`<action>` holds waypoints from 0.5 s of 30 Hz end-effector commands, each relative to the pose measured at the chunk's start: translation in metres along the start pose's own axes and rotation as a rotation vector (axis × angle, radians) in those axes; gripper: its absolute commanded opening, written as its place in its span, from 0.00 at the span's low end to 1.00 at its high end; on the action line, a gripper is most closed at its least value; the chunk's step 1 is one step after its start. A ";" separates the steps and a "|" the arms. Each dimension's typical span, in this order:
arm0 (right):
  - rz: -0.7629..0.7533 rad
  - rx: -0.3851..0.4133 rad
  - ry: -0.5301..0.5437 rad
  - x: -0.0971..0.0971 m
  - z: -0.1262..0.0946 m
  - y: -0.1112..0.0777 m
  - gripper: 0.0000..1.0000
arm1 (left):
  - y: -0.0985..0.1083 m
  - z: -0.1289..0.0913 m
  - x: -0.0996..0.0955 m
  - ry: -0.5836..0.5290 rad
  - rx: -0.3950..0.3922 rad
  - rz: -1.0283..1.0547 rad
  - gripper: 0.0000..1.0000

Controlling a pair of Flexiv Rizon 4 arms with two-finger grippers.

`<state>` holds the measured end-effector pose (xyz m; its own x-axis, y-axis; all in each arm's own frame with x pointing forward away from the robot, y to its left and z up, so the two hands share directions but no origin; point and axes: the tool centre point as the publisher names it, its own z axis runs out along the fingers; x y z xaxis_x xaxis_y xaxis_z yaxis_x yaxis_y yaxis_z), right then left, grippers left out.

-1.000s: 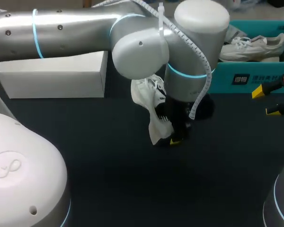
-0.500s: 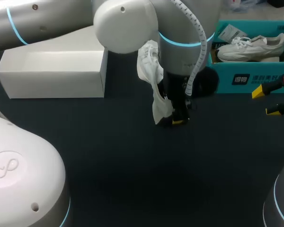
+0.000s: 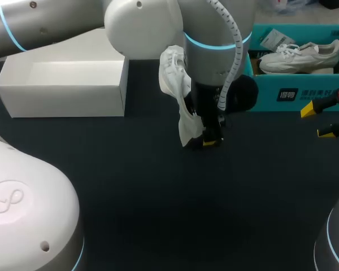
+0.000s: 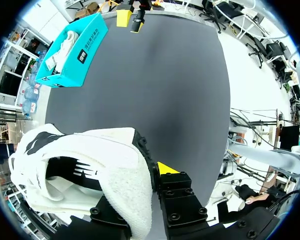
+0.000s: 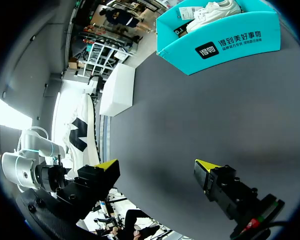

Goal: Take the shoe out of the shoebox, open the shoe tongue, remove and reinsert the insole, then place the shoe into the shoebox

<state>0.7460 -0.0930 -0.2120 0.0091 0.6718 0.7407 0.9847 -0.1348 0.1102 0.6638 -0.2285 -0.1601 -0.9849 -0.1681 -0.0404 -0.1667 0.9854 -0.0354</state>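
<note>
1. White box (image 3: 62,93), table's left: open top, nothing in it that I can see.
2. Left gripper (image 3: 210,141), reaching in to mid-table: clamped on the shoe (image 3: 174,76). In the left wrist view only one yellow tip shows; the shoe's (image 4: 90,155) pale lining covers the other finger.
3. Shoe: hangs above the table (image 3: 158,214), clear of both boxes. Long axis near level, one end at the fingers. I cannot tell toe from heel.
4. Teal shoebox (image 3: 305,93), far right: holds a second shoe (image 3: 299,56).
5. Right gripper (image 3: 318,120): wide open, holding nothing, well apart from the shoe.

Assessment: removal looks done, and the step in hand is bringing the shoe to the work area. The next move calls for laying it sole-down, so that my right gripper can reach the tongue.
</note>
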 end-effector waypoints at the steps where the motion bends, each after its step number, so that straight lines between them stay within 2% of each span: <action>1: 0.001 -0.002 -0.003 0.000 0.000 -0.001 1.00 | 0.007 -0.004 -0.004 0.019 0.018 0.013 0.00; 4: 0.001 -0.002 -0.003 0.000 0.000 -0.001 1.00 | 0.031 -0.013 -0.015 0.043 0.039 0.014 0.00; 7: 0.001 -0.002 -0.003 0.000 0.000 -0.001 1.00 | 0.066 -0.019 -0.027 0.068 0.061 -0.002 0.00; 15: 0.001 -0.002 -0.003 0.000 0.000 -0.001 1.00 | 0.143 -0.025 -0.059 0.109 0.105 -0.033 0.00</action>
<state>0.7459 -0.0929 -0.2120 0.0090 0.6718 0.7407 0.9847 -0.1347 0.1102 0.6985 -0.1443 -0.1370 -0.9794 -0.1947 0.0542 -0.1946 0.9809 0.0061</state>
